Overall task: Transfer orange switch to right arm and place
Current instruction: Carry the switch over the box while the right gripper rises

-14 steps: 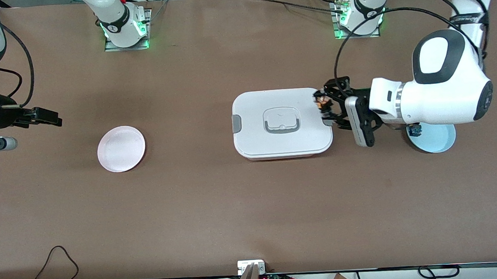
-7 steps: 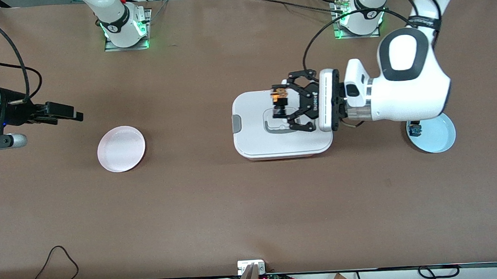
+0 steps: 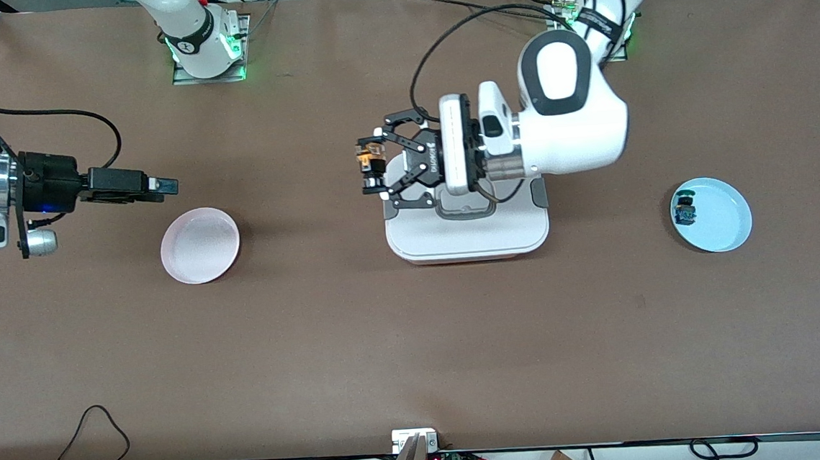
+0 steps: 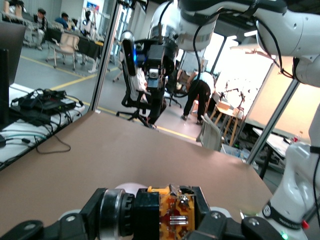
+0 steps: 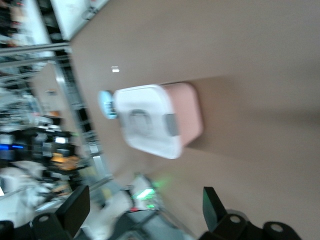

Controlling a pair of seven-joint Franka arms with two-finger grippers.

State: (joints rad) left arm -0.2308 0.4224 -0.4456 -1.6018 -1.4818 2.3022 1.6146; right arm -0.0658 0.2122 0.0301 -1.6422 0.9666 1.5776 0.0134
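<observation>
The orange switch (image 3: 370, 166) is a small black cylinder with an orange contact end, and my left gripper (image 3: 371, 169) is shut on it. The gripper holds it sideways in the air, over the white box's (image 3: 468, 237) edge at the right arm's end. In the left wrist view the switch (image 4: 167, 216) fills the space between the jaws. My right gripper (image 3: 167, 184) is open and hangs over bare table by the pink plate (image 3: 200, 245), pointing at the left gripper. In the right wrist view its fingers (image 5: 76, 206) stand wide apart with nothing between them.
A light blue plate (image 3: 719, 219) at the left arm's end carries a small blue-and-green switch (image 3: 684, 211). The white box has a grey handle (image 3: 465, 212) on its lid. Cables lie along the table edge nearest the front camera.
The left arm has carried the switch across the box lid toward the right arm's end. The right gripper has moved toward the table's middle, near the pink plate.
</observation>
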